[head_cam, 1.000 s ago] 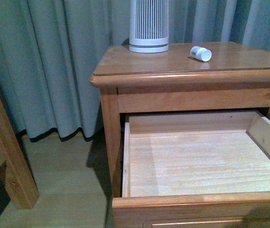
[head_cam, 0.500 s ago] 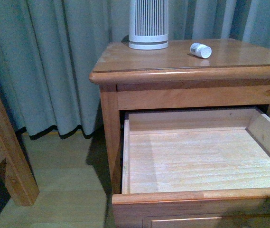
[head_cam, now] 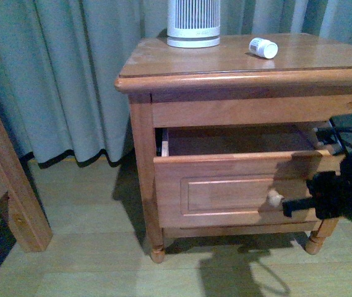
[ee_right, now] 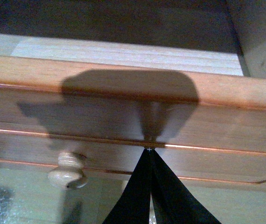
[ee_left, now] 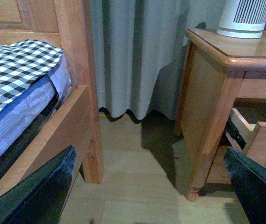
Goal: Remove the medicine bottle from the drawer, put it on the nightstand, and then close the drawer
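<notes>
The medicine bottle (head_cam: 263, 47), small and white, lies on its side on the nightstand (head_cam: 225, 62) top, right of centre. The upper drawer (head_cam: 225, 189) stands partly open, with a dark gap behind its front panel. My right gripper (head_cam: 287, 206) is shut and empty, its tips touching the drawer front just beside the round knob (head_cam: 275, 198). In the right wrist view the shut gripper (ee_right: 148, 150) meets the panel (ee_right: 217, 126), the knob (ee_right: 67, 171) is off to one side, and the pale interior (ee_right: 123, 51) shows beyond. My left gripper (ee_left: 149, 196) is open and empty above the floor beside the nightstand (ee_left: 212, 93).
A tall white ribbed device (head_cam: 193, 25) stands at the back of the nightstand top. Grey curtains (head_cam: 70, 74) hang behind. A wooden bed frame (head_cam: 2, 185) stands at the left, with a checked cover (ee_left: 16, 70) on it. Bare wood floor (ee_left: 137, 158) lies between the bed and nightstand.
The drawer has slid most of the way in. My right arm has come into the front view at the drawer front. The scene now sits slightly higher in the front view.
</notes>
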You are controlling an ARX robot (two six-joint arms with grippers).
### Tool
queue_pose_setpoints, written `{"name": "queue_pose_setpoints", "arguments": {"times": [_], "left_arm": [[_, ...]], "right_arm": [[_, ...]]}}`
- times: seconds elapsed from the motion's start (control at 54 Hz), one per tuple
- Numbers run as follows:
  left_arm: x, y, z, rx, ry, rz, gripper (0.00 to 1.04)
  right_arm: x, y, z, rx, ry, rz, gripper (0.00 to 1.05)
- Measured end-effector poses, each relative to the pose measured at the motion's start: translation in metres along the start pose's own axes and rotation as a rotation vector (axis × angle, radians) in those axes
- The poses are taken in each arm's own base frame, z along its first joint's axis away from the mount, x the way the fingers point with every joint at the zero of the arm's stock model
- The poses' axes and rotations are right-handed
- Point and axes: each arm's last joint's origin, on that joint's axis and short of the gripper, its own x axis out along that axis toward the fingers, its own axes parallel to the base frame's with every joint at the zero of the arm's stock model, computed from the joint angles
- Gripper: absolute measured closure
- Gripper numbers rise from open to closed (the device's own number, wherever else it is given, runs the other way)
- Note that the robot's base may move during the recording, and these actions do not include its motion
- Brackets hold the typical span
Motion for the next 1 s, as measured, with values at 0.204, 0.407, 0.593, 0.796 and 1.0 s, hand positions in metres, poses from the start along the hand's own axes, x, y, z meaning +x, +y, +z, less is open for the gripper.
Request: {"name": "queue_pose_setpoints", "arguments": {"times": [0.204, 0.407, 0.593, 0.796, 1.0], "left_arm": [[0.000, 0.000, 0.000, 0.000, 0.000, 0.000, 0.07], [0.000, 0.000, 0.000, 0.000, 0.000, 0.000, 0.07], [0.000, 0.000, 0.000, 0.000, 0.000, 0.000, 0.07], [0.000, 0.000, 0.000, 0.000, 0.000, 0.000, 0.07], [0.000, 0.000, 0.000, 0.000, 0.000, 0.000, 0.07]], "right_arm": [[0.058, -0.013, 0.018, -0.029, 0.004, -0.042, 1.02], [0.091, -0.020, 0.024, -0.055, 0.044, -0.057, 1.02], [0.075, -0.014, 0.034, 0.014, 0.069, -0.022, 1.02], [-0.028, -0.002, 0.113, 0.218, 0.002, 0.111, 1.02], [-0.165, -0.006, 0.175, 0.234, -0.280, 0.207, 1.02]]}}
